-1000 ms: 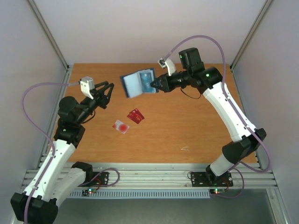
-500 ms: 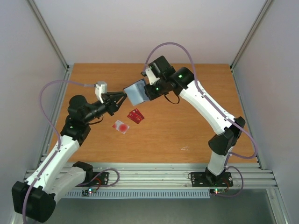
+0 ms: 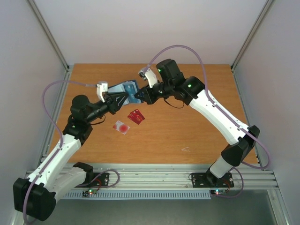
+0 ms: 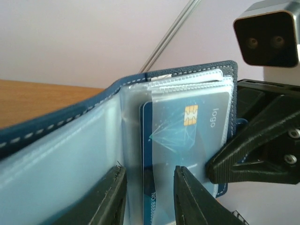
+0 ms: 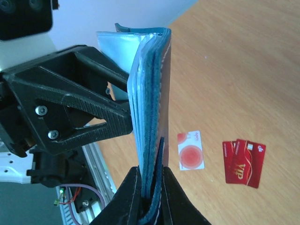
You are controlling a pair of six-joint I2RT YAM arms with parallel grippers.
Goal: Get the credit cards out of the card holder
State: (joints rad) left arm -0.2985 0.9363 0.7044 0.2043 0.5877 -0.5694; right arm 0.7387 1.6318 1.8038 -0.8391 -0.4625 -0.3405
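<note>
My right gripper (image 5: 150,185) is shut on the outer edge of the dark navy card holder (image 5: 152,89) and holds it open in the air (image 3: 127,89). The teal-blue card (image 4: 187,136) sits in a clear pocket. My left gripper (image 4: 147,197) is open, with its two fingers either side of that card's near edge and a gap on both sides. In the top view the left gripper (image 3: 120,98) is right at the holder. The pale card with a red circle (image 3: 121,127) and two red cards (image 3: 136,116) lie on the table. The black card is hidden.
The orange-brown table (image 3: 187,126) has grey walls on three sides and a metal rail (image 3: 154,178) along the near edge. The three loose cards also show in the right wrist view: the pale card (image 5: 191,150) and the two red cards (image 5: 243,161).
My right arm has swung the holder left and turned it open toward the left arm. My left gripper has reached over to it and now straddles the teal-blue card.
</note>
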